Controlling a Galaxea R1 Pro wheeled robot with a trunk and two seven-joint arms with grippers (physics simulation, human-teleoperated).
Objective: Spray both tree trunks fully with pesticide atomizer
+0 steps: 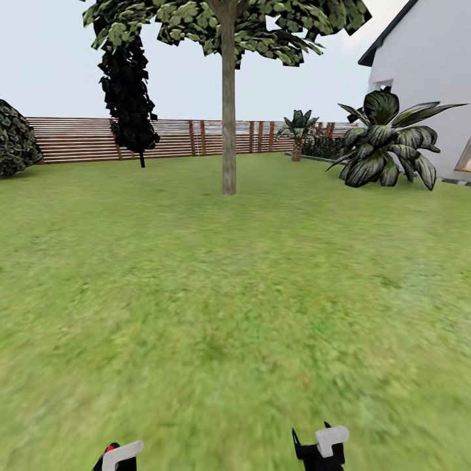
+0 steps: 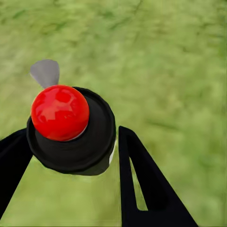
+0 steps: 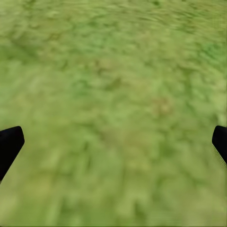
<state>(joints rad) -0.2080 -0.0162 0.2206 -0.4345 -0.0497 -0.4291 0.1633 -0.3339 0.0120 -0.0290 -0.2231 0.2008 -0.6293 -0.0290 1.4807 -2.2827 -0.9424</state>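
In the left wrist view the pesticide atomizer (image 2: 60,112) shows a glossy red cap, a black collar and a grey nozzle, and my left gripper (image 2: 71,142) is shut on it. In the head view that gripper (image 1: 116,459) sits at the bottom edge with the atomizer's red top (image 1: 112,447) peeking out. My right gripper (image 1: 320,448) is low at the right, open and empty, its fingertips (image 3: 9,144) wide apart over the grass. One tree stands straight ahead across the lawn, its pale mottled trunk (image 1: 228,137) bare up to the crown. No other pesticide is in view.
A near-black cone-shaped tree (image 1: 131,98) stands left of the trunk before the slatted wooden fence (image 1: 78,139). A round bush (image 1: 14,140) is at far left. At right are a big broad-leaved plant (image 1: 386,140), a small palm (image 1: 297,131) and a white house wall (image 1: 432,72).
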